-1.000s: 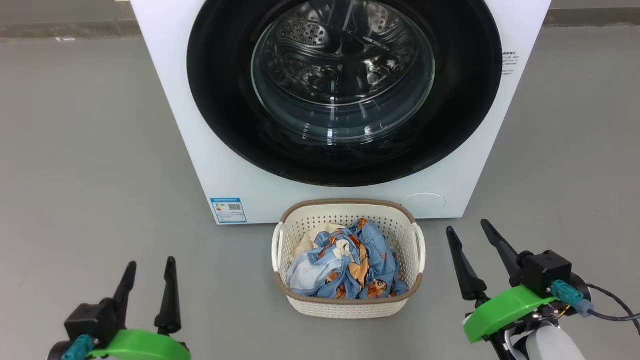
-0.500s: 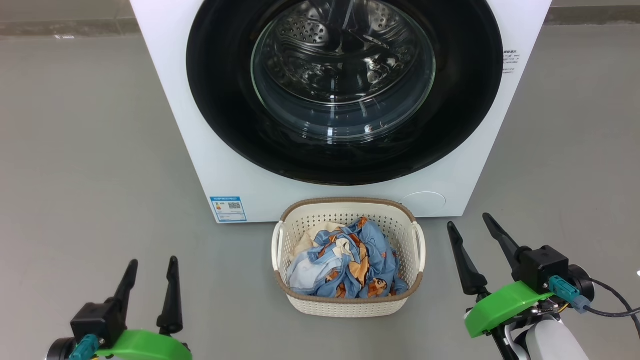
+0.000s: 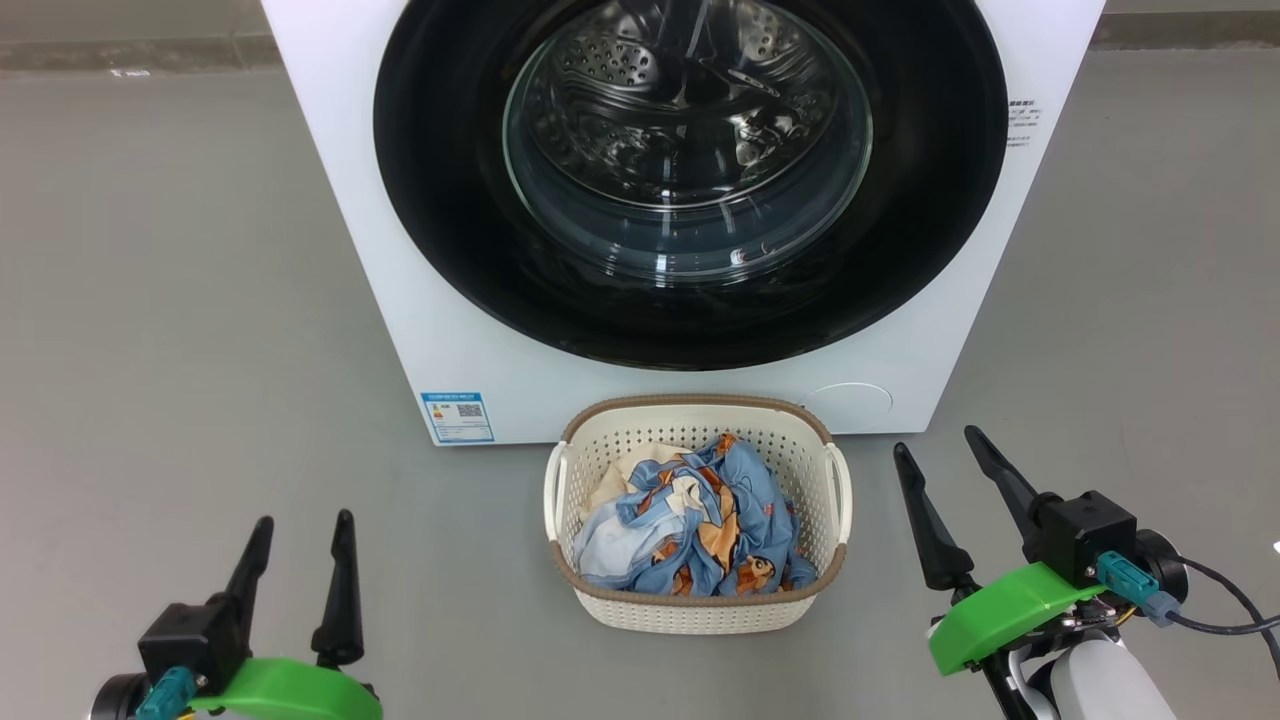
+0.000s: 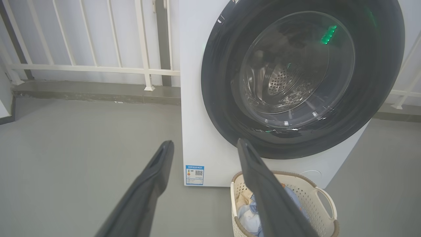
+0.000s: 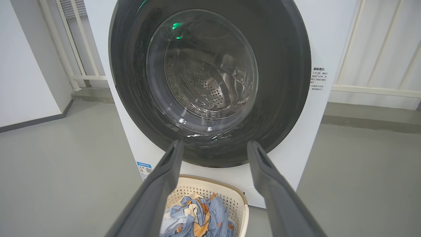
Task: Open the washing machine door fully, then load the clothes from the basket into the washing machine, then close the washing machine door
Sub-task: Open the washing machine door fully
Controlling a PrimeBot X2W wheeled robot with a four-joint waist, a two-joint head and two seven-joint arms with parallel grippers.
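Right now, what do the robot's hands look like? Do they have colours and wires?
Each hand, the left gripper and the right gripper, has two long, dark, pointed fingers on a black boxy block. Behind these sit a bright green curved cover and a teal plug. A dark cable runs from the right one, and its forearm is pale white.

Washing machine door: glossy black rim, clear glass. Basket: perforated plastic. Clothes: soft printed cloth.
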